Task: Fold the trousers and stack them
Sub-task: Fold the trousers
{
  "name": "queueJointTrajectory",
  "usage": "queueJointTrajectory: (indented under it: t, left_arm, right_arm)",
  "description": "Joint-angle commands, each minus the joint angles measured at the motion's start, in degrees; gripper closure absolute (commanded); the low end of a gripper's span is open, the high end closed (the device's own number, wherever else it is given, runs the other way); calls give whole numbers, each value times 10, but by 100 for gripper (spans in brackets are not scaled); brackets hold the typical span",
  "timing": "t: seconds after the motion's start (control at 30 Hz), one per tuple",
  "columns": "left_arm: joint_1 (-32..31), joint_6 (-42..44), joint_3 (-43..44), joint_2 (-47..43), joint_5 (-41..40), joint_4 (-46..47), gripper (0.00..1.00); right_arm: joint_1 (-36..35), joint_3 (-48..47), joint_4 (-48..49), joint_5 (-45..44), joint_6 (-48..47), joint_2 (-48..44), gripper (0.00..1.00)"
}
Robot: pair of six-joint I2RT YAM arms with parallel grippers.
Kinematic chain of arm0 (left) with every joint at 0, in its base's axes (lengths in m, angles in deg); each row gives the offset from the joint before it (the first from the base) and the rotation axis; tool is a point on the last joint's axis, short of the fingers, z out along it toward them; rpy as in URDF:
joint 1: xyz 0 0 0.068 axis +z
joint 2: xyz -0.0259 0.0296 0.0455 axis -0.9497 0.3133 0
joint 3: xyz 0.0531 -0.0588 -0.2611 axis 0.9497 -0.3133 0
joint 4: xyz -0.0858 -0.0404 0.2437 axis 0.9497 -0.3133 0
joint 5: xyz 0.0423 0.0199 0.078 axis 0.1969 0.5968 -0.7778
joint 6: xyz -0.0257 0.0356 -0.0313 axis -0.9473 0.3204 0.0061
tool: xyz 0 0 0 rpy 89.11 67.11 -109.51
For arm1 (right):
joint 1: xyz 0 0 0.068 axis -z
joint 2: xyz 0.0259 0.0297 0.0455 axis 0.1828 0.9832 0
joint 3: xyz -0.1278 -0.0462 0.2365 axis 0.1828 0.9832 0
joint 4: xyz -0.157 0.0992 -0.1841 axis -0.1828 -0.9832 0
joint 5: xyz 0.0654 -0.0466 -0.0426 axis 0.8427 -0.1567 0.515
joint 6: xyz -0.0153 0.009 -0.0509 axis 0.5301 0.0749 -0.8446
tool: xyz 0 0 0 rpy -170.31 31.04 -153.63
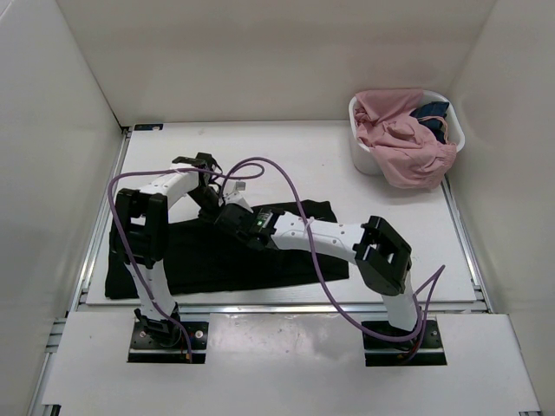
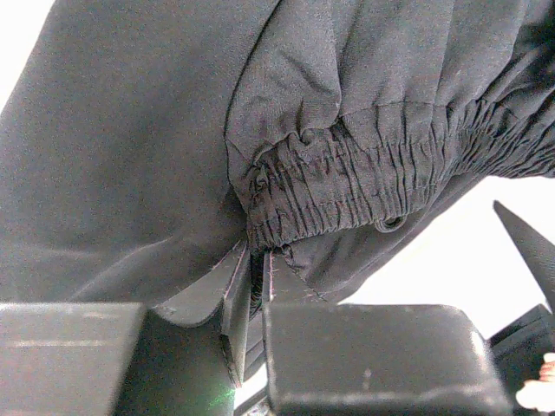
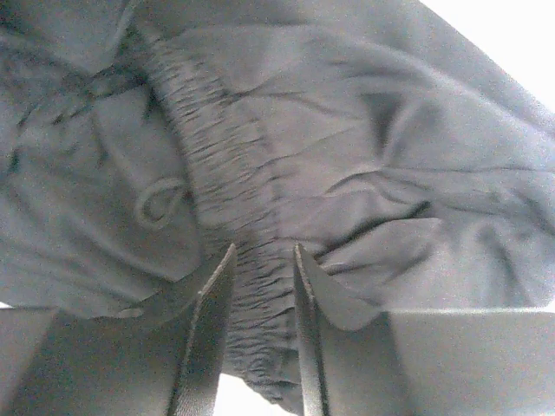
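The black trousers (image 1: 199,260) lie spread across the left and middle of the table (image 1: 390,225). Both arms reach over them and meet at their far edge. My left gripper (image 1: 209,194) is shut on the gathered elastic waistband (image 2: 347,182), with a thin fold of it pinched between the fingertips (image 2: 256,260). My right gripper (image 1: 220,213) comes in from the right and is open. Its fingers (image 3: 264,251) straddle the same elastic band (image 3: 225,165), which runs between them. Black cloth (image 3: 364,156) fills most of both wrist views and hides much of the table below.
A white basket (image 1: 364,156) stands at the back right. It holds a pink garment (image 1: 403,143) and a small dark blue one (image 1: 431,113). Purple cables (image 1: 286,186) loop over the arms. White walls close in the table on three sides.
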Motion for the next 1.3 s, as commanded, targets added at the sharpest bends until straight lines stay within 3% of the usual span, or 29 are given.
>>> queueJointTrajectory:
  t: [0.0, 0.2, 0.43, 0.7, 0.93, 1.07, 1.27]
  left_arm:
    - [-2, 6, 18, -4, 15, 0, 80]
    - [-2, 6, 18, 1, 20, 0, 78]
    - [-2, 6, 18, 1, 20, -5, 78]
    - [-2, 11, 18, 1, 20, -5, 78]
    - [-2, 11, 18, 1, 20, -5, 78]
    - [-2, 11, 18, 1, 15, -5, 78]
    - [-2, 11, 18, 1, 15, -10, 77]
  right_arm:
    - [2, 27, 45, 90, -19, -19, 60]
    - [2, 12, 54, 87, -37, 23, 48]
    - [2, 0, 22, 21, -9, 61, 50]
    - [7, -4, -6, -61, 26, 56, 72]
    - [7, -6, -8, -73, 32, 40, 82]
    - [7, -18, -23, -78, 32, 47, 64]
    - [7, 18, -23, -48, 26, 15, 60]
